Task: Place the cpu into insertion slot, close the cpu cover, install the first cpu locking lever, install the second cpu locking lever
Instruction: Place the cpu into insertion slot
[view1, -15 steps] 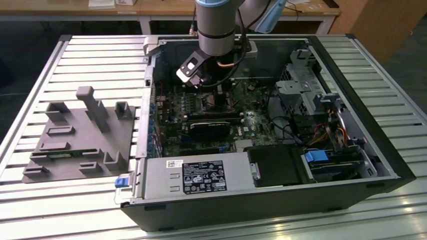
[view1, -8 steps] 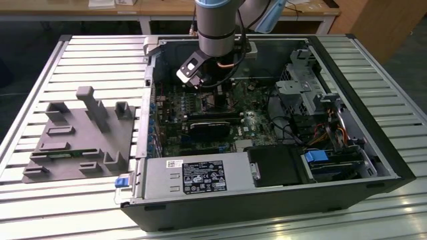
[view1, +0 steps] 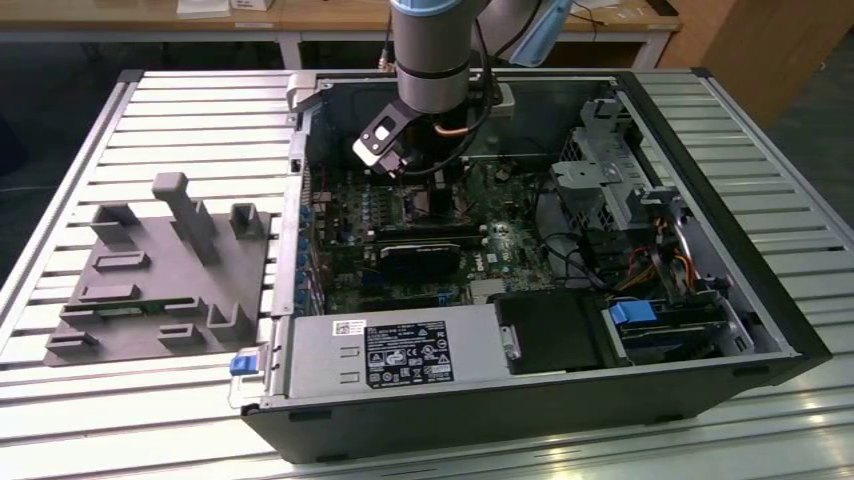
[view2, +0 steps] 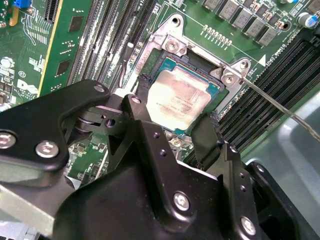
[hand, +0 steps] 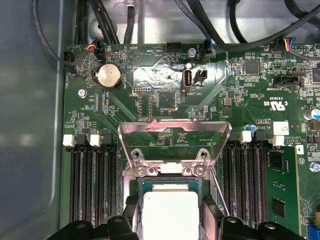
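Observation:
The cpu (view2: 180, 100) (hand: 170, 212), a square chip with a silvery top and teal edges, lies level in the insertion slot (view2: 172, 46) on the green motherboard. My gripper (view2: 175, 105) (hand: 170, 220) is directly over it, one black finger (view2: 142, 90) beside each of two opposite chip edges, open around it. The cpu cover (hand: 175, 132), a thin silvery frame, is flipped back open beyond the slot. A thin locking lever (view2: 280, 107) (hand: 220, 192) stands loose beside the slot. In the exterior view the arm (view1: 434, 60) reaches down into the open computer case.
Long black memory slots (hand: 87, 180) (hand: 247, 180) flank the socket. A black heatsink block (view1: 427, 255), the power supply (view1: 400, 350) and the drive cage (view1: 607, 180) crowd the case. A grey fixture (view1: 160, 270) sits on the table at the exterior view's left.

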